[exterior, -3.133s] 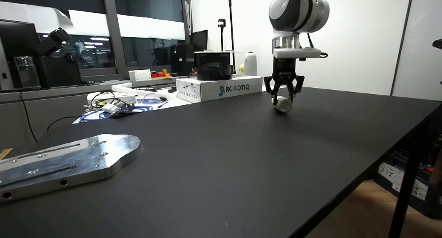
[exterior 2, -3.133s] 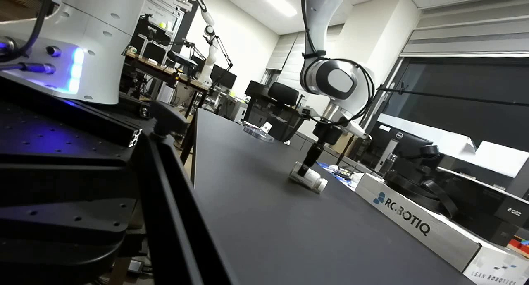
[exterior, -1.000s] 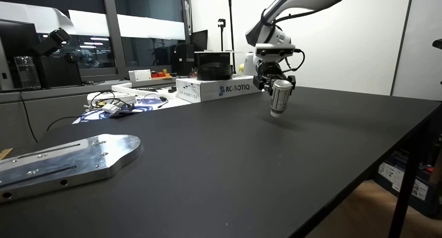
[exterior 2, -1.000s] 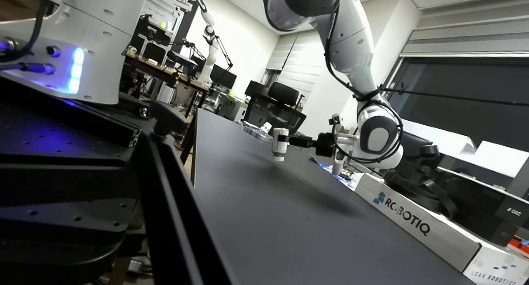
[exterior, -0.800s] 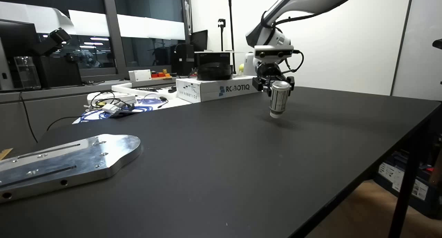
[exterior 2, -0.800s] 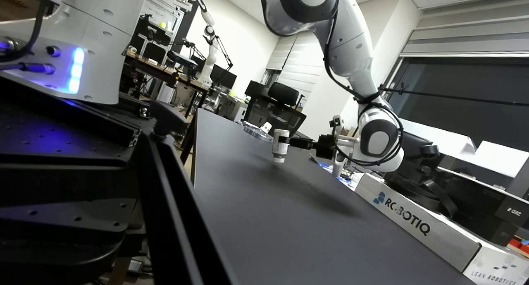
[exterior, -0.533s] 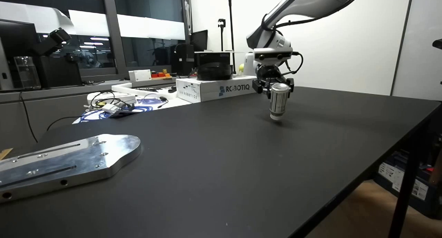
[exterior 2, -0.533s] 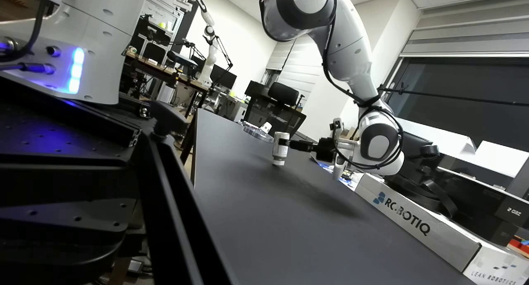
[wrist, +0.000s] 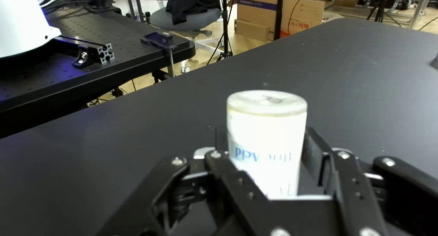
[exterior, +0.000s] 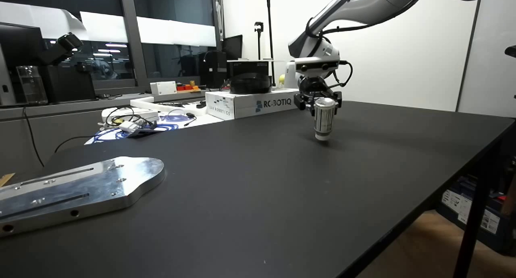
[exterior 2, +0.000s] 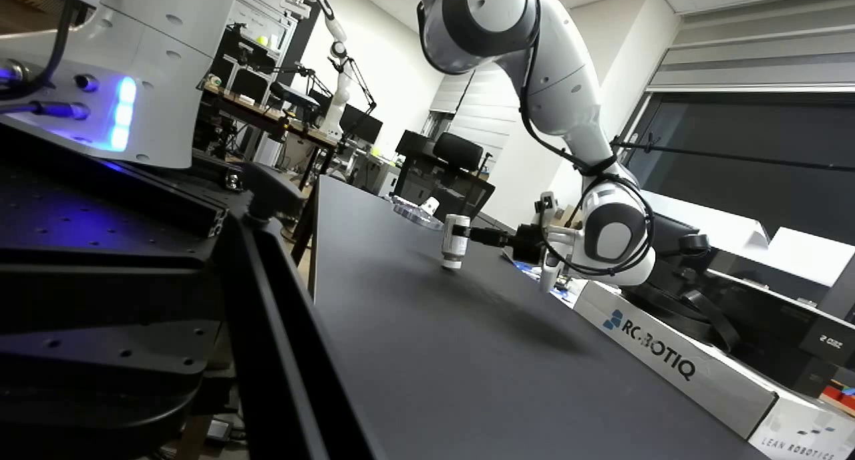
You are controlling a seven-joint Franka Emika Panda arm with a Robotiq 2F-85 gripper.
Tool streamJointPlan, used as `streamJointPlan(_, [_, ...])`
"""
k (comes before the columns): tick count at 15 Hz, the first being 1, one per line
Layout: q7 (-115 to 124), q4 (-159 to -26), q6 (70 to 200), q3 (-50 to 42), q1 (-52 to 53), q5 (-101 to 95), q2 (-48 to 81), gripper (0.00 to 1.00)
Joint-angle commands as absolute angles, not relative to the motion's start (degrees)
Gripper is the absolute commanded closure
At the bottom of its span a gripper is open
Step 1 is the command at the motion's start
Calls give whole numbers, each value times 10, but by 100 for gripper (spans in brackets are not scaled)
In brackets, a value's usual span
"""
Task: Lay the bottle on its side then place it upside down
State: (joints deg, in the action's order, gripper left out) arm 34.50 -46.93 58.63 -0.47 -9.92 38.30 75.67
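The bottle [exterior: 324, 120] is short, whitish-grey and cylindrical. It stands nearly vertical, base up and white cap down, with a slight tilt in both exterior views; it also shows in an exterior view [exterior 2: 455, 246]. In the wrist view the bottle [wrist: 267, 133] shows its flat base on top and upside-down label lettering. My gripper [exterior 2: 461, 231] points roughly level and is shut around the bottle's body. In the wrist view its fingers [wrist: 267, 143] flank the bottle. The cap is at or just above the black table [exterior: 250, 181]; I cannot tell whether it touches.
A white Robotiq box [exterior: 266, 104] stands at the table's edge behind the gripper, with a black headset [exterior: 250, 83] on it. A shiny metal plate [exterior: 121, 177] lies on the table. The robot's base [exterior 2: 133, 79] stands beside the table.
About three seconds ago the bottle lay sideways under my downward gripper. It is now turned cap-down with the gripper level. Over the last second, it has come down a little toward the table.
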Motion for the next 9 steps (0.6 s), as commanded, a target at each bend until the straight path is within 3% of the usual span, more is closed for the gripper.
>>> streamJointPlan(1, [388,-419,575,4,-111,391,784,70])
streamJointPlan(8, [409,-399,566,13,-126,403,801,70])
streamJointPlan(9, [408,-397,563,15,-127,404,802,20])
